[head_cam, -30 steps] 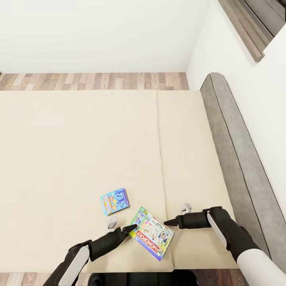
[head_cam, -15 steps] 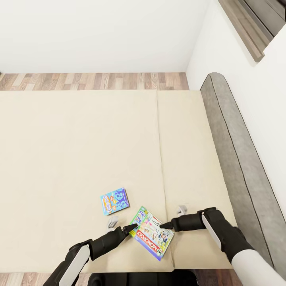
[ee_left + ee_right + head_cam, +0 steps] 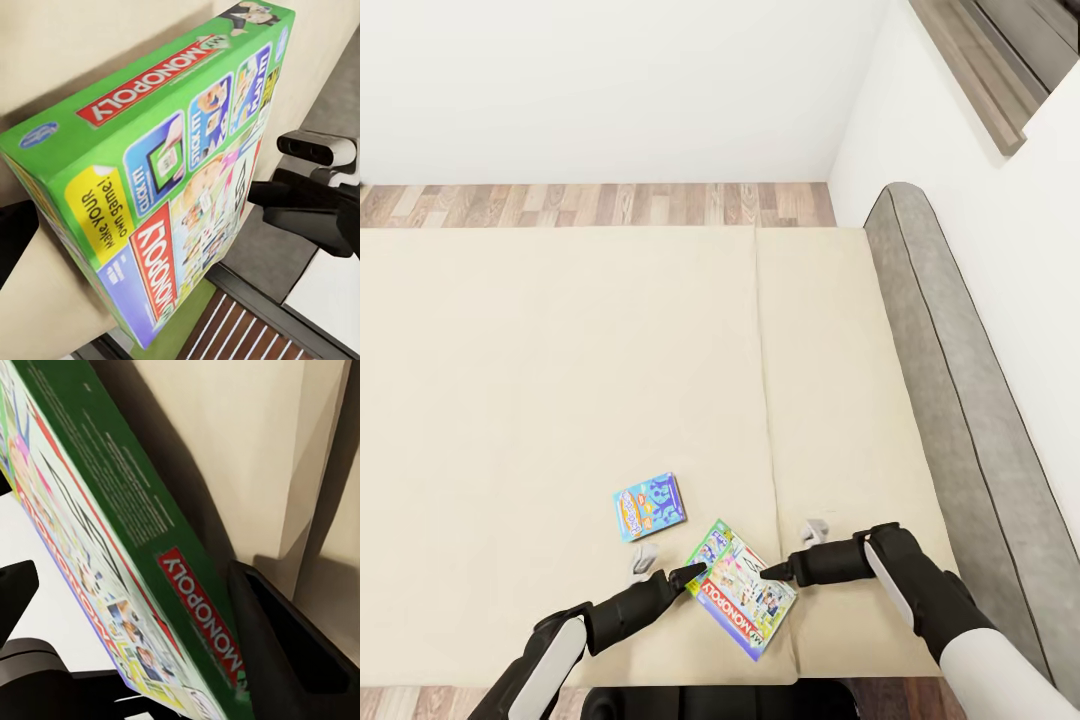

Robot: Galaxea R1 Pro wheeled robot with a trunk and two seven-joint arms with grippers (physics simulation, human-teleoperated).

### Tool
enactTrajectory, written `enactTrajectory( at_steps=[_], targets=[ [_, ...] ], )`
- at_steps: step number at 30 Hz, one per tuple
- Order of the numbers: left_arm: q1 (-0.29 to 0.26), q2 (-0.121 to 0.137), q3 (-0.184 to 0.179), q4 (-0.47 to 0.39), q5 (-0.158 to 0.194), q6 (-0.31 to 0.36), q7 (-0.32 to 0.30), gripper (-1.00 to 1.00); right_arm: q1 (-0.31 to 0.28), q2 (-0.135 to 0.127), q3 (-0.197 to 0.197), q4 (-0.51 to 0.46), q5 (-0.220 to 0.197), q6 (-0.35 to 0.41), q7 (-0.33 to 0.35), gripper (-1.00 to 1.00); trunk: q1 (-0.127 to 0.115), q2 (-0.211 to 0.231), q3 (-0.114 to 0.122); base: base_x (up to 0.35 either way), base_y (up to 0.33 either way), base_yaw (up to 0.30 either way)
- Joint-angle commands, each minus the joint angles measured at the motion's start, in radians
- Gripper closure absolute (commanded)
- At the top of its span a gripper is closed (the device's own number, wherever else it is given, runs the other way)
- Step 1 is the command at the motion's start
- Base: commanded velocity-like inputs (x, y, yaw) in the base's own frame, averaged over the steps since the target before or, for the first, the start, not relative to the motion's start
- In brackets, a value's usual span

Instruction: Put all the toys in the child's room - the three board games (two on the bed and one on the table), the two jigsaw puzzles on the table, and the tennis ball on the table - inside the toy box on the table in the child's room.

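Two board games lie on the beige bed (image 3: 560, 380) near its front edge. The mostly blue one (image 3: 650, 506) is flat and untouched. Beside it lies the white-green Monopoly box (image 3: 742, 592), which also appears in the wrist views (image 3: 187, 172) (image 3: 112, 547). My left gripper (image 3: 665, 568) is open, its dark fingertip against the box's left corner. My right gripper (image 3: 792, 551) (image 3: 289, 172) is open too, its dark fingertip (image 3: 292, 660) against the box's right edge. The box sits between the two arms. The toy box, table, jigsaw puzzles and tennis ball are out of view.
A grey padded headboard (image 3: 960, 400) runs along the bed's right side against the white wall. Wood-plank floor (image 3: 610, 203) shows beyond the bed's far edge and at the near edge. The mattress has a seam (image 3: 763, 380) running front to back.
My right gripper has moved left until its dark fingertip meets the Monopoly box's right edge, and the box has shifted slightly. The left arm and the blue box have stayed put.
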Motion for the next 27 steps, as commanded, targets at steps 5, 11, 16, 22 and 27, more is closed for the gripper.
enactTrajectory(
  at_steps=[5, 11, 16, 22, 27],
  targets=[
    [0.0, 0.001, -0.001, 0.0, 0.007, 0.005, 0.001, -1.0, 0.0, 0.0, 0.004, 0.0, -0.004, 0.006, -0.005, -1.0, 0.0, 0.0, 0.0, 0.0, 0.0, 0.0],
    [0.0, 0.001, -0.001, -0.001, 0.007, 0.005, 0.001, -1.0, 0.0, 0.002, 0.004, 0.0, -0.003, 0.006, -0.005, -1.0, 0.0, 0.0, 0.0, 0.0, 0.0, 0.0],
    [0.0, 0.0, -0.001, 0.0, 0.008, 0.005, 0.0, -1.0, 0.0, 0.004, 0.004, 0.0, -0.003, 0.006, -0.006, -1.0, 0.0, 0.0, 0.0, 0.0, 0.0, 0.0],
    [-0.001, -0.004, -0.001, 0.0, 0.009, 0.005, 0.001, -1.0, 0.0, 0.005, 0.005, 0.0, -0.002, 0.006, -0.006, -1.0, 0.0, 0.0, 0.0, 0.0, 0.0, 0.0],
    [-0.006, -0.021, -0.002, 0.0, 0.007, 0.005, 0.003, -1.0, 0.0, 0.004, 0.005, 0.0, -0.003, 0.007, -0.005, -1.0, 0.0, 0.0, 0.0, 0.0, 0.0, 0.0]
  ],
)
